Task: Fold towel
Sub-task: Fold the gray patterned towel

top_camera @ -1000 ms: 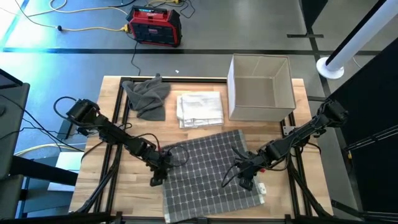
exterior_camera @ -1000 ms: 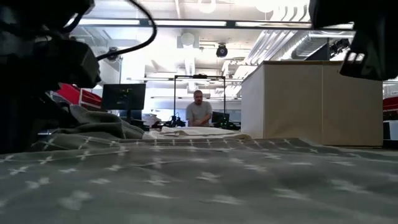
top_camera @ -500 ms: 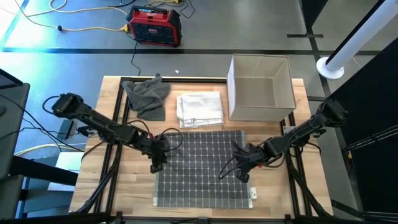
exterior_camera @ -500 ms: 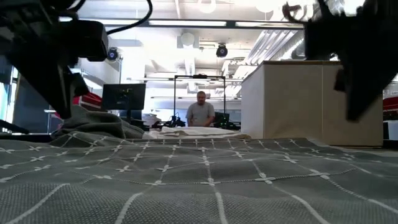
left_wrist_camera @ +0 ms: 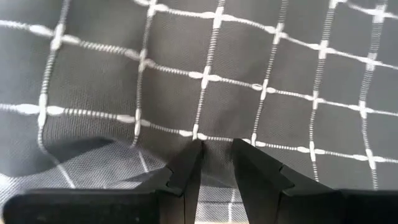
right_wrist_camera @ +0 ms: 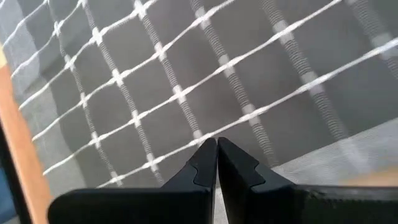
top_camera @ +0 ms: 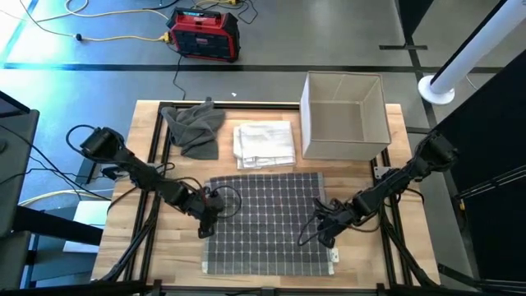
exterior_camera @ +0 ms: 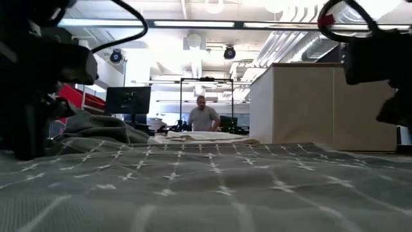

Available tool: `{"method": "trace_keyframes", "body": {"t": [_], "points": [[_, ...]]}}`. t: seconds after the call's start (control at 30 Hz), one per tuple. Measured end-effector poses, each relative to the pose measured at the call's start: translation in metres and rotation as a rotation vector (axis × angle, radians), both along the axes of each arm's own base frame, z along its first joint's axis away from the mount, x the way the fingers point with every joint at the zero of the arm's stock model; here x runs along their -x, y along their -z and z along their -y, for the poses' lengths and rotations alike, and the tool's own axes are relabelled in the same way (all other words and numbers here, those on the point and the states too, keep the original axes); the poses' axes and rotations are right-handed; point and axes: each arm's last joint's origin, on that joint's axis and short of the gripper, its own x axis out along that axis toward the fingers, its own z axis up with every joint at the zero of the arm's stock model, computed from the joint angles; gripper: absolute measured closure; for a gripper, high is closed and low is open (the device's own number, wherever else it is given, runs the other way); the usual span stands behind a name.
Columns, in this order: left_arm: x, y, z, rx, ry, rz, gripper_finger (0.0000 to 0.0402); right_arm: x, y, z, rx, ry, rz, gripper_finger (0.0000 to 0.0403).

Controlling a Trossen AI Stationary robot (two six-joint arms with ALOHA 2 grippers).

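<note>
1. The counter point(top_camera: 148, 123) is a wooden top with a dark frame; it carries everything, and the work goes on at its near middle, within both arms' reach.
2. The checked towel point(top_camera: 265, 220) lies spread flat there — laid out, I judge, so its edges can be lifted for a fold that has not yet begun.
3. The open box point(top_camera: 345, 115) stands at the far right, a folded white cloth point(top_camera: 265, 145) beside it and a crumpled grey cloth point(top_camera: 196, 125) further left — probably set back to leave room.
4. The left tool point(top_camera: 207, 219) sits at the towel's left edge; its wrist view shows the fingers a narrow gap apart over the weave, holding nothing visible.
5. The right tool point(top_camera: 326, 231) sits at the right edge; its wrist view shows the fingers pressed together, whether pinching cloth I cannot tell.
6. Only the low view shows a person point(exterior_camera: 204, 117) in the room behind.
</note>
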Motion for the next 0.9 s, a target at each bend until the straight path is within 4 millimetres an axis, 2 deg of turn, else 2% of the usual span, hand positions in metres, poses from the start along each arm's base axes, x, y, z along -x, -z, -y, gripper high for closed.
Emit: {"method": "trace_keyframes", "body": {"t": [0.27, 0.53, 0.63, 0.73, 0.9], "points": [[0.003, -0.004, 0.012, 0.023, 0.017, -0.033, 0.0316, 0.012, 0.001, -0.039, -0.174, -0.075, 0.026, 0.0403], [0.003, -0.01, 0.002, -0.014, 0.006, -0.069, 0.0316, 0.019, 0.002, -0.045, -0.189, -0.077, -0.002, 0.0403], [0.0, -0.022, -0.003, -0.01, 0.0, -0.049, 0.0316, 0.015, -0.004, -0.039, -0.19, -0.068, 0.022, 0.0403], [-0.003, -0.043, -0.009, 0.006, -0.023, -0.017, 0.0316, 0.006, -0.02, -0.024, -0.197, -0.083, 0.098, 0.0403], [0.0, -0.083, -0.028, -0.012, -0.046, 0.053, 0.0316, -0.004, -0.052, 0.024, -0.108, -0.069, 0.215, 0.0403]]}}
